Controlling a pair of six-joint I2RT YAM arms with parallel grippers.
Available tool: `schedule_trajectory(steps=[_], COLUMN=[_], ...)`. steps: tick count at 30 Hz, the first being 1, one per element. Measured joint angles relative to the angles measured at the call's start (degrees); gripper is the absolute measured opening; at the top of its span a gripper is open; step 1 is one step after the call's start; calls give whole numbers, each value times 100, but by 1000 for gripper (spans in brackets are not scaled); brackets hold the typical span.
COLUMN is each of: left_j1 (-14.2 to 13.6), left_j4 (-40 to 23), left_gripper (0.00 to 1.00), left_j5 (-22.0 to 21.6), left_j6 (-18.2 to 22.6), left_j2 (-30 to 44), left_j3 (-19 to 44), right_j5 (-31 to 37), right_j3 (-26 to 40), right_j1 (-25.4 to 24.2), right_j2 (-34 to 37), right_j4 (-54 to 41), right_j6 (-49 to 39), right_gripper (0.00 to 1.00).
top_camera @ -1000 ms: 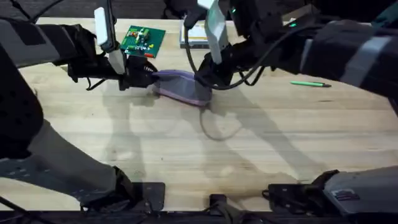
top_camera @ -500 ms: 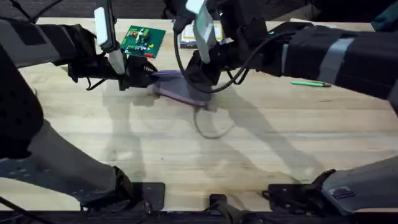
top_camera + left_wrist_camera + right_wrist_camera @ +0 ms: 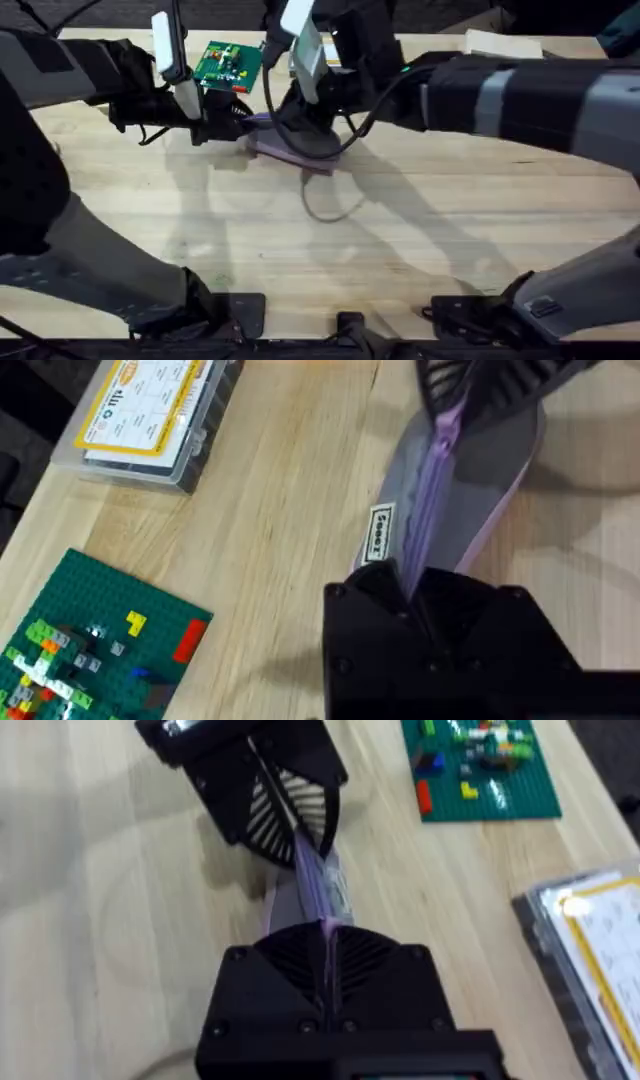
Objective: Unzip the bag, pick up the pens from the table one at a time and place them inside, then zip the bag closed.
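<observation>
Wooden table (image 3: 420,250), bag (image 3: 290,145) (lavender) — pinched by both fingers

Pale wood under me, dark room beyond

I see a light wooden tabletop (image 3: 300,260) with grain and plank seams, lit from above — soft shadows pool on it. Past its far edge the room goes dark. On the wood sit a green brick baseplate (image 3: 90,650) with small coloured bricks and a clear plastic box (image 3: 150,415) with a yellow label — both apart from each other.
</observation>
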Motion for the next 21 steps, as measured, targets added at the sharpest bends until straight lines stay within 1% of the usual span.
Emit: schedule_trajectory(steps=[7, 12, 13, 18, 19, 20, 21], left_j1=[0, 31, 87, 136, 136, 133, 116], left_j4=[-7, 11, 46, 49, 46, 31, 17], left_gripper=[42, 42, 42, 42, 42, 42, 42], left_j5=[-2, -89, -119, -204, -200, -177, -143], left_j6=[0, 0, 0, 0, 0, 0, 0], left_j2=[0, 0, 0, 0, 0, 0, 0], left_j3=[0, 0, 11, 59, 59, 59, 59], right_j5=[-42, -35, -33, -22, -20, -26, -48], right_j3=[99, 293, 378, 419, 430, 457, 498], right_j1=[226, 311, 328, 350, 350, 350, 363], right_j2=[466, 738, 862, 988, 986, 989, 997], right_j4=[809, 983, 1136, 1375, 1351, 1329, 1286], right_j6=[138, 229, 290, 377, 412, 431, 445], right_gripper=[30, 30, 30, 30, 91, 185, 323])
